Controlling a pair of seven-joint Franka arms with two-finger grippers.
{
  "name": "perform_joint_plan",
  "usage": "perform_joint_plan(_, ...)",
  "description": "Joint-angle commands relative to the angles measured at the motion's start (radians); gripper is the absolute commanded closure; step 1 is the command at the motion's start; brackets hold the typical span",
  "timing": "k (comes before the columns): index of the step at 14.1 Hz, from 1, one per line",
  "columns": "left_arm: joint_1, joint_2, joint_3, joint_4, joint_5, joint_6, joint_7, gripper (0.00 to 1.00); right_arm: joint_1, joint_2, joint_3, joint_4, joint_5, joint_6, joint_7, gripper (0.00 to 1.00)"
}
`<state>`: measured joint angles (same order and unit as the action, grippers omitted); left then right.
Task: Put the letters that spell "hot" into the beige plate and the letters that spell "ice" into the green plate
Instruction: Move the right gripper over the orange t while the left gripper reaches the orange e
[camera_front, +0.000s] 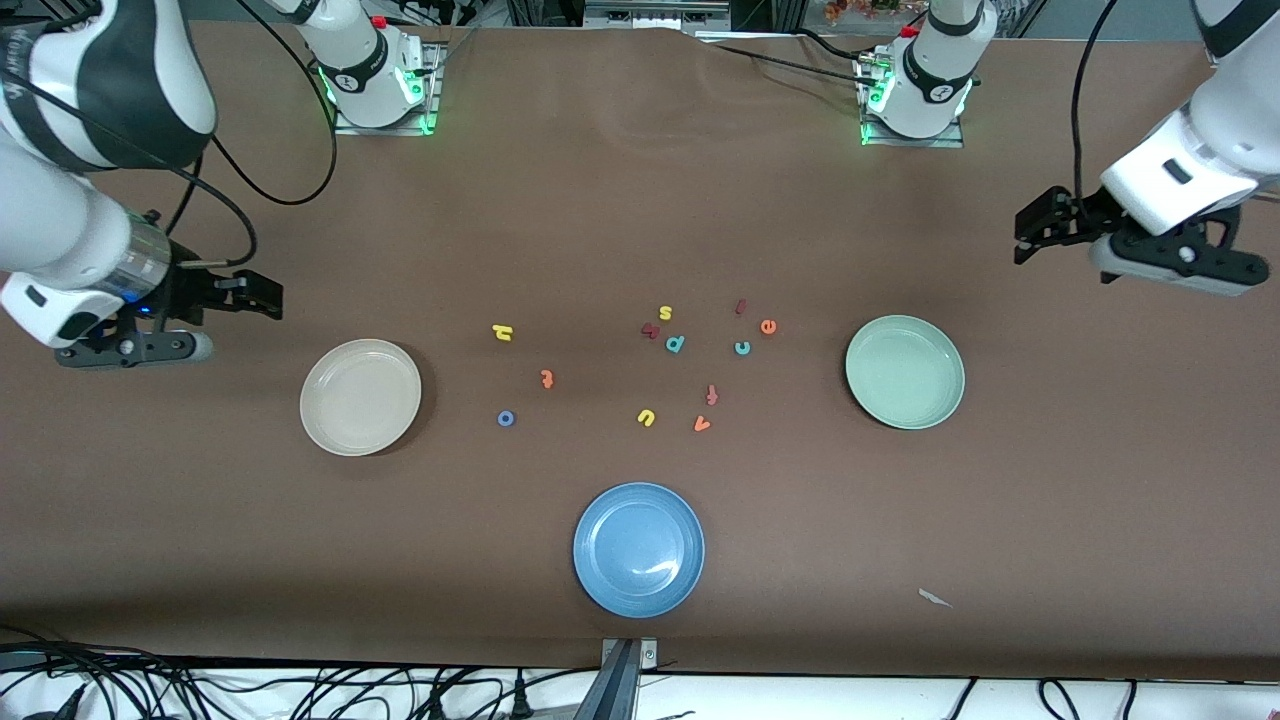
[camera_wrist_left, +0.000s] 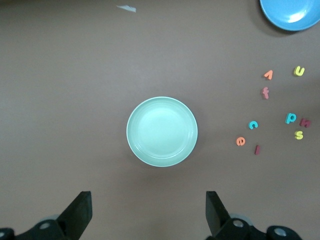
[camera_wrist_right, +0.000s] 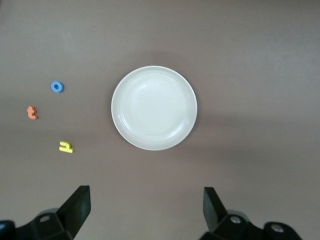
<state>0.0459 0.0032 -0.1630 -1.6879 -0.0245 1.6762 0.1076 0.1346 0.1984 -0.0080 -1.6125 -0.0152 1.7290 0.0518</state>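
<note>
**Each arm hangs by its own plate, letters between**

The right gripper (camera_front: 262, 297), jaws apart and empty, hangs near the beige plate (camera_front: 322, 425); h (camera_front: 503, 332), t (camera_front: 546, 379), o (camera_front: 506, 418) lie mid-table just inward. The left gripper (camera_front: 1035, 228), likewise spread, is nearer the green plate (camera_front: 862, 398) and i (camera_front: 741, 306), c (camera_front: 742, 348), e (camera_front: 768, 326).

We see the left gripper (camera_wrist_left: 148, 215) up in the air over the brown table (camera_wrist_left: 65, 100). Its two black fingers (camera_wrist_left: 80, 212) are spread wide apart and hold nothing.

Under it sits the green plate (camera_wrist_left: 162, 131). The plate has nothing in it.

Near the plate lie small foam letters. The orange e (camera_wrist_left: 240, 141), the teal c (camera_wrist_left: 253, 125) and the dark red i (camera_wrist_left: 257, 149) are closest to it. Past them we see a teal p (camera_wrist_left: 290, 118), a dark red letter (camera_wrist_left: 305, 122) close beside the p, a yellow s (camera_wrist_left: 299, 134), a dull red f (camera_wrist_left: 265, 92), an orange v (camera_wrist_left: 268, 75) and a yellow u (camera_wrist_left: 299, 71).

Part of a blue plate (camera_wrist_left: 287, 15) shows past the u. A small white scrap (camera_wrist_left: 126, 8) lies well apart from the letters.
</note>
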Motion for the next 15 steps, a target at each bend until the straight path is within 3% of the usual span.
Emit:
perform_joint_plan(1,-0.009,0.056,-0.013,0.031,0.017,-0.023,0.018,0.00,0.031,-0.008,0.005,-0.049,0.004,0.056,0.052,0.00)
perform_joint_plan(5,-0.050,0.141,-0.030,0.033,0.003,-0.016,0.026,0.00,0.057,0.016,0.005,-0.070,0.004,0.087,0.083,0.00)
perform_joint_plan(10,-0.217,0.300,-0.035,0.021,-0.064,0.080,-0.095,0.00,0.129,0.076,0.005,-0.116,0.004,0.199,0.173,0.00)
perform_joint_plan(13,-0.332,0.336,-0.033,-0.062,-0.042,0.215,-0.237,0.00,0.193,0.150,0.005,-0.116,-0.002,0.285,0.304,0.00)
perform_joint_plan(15,-0.328,0.340,-0.036,-0.102,-0.052,0.269,-0.230,0.00,0.224,0.199,0.005,-0.116,0.001,0.366,0.365,0.00)
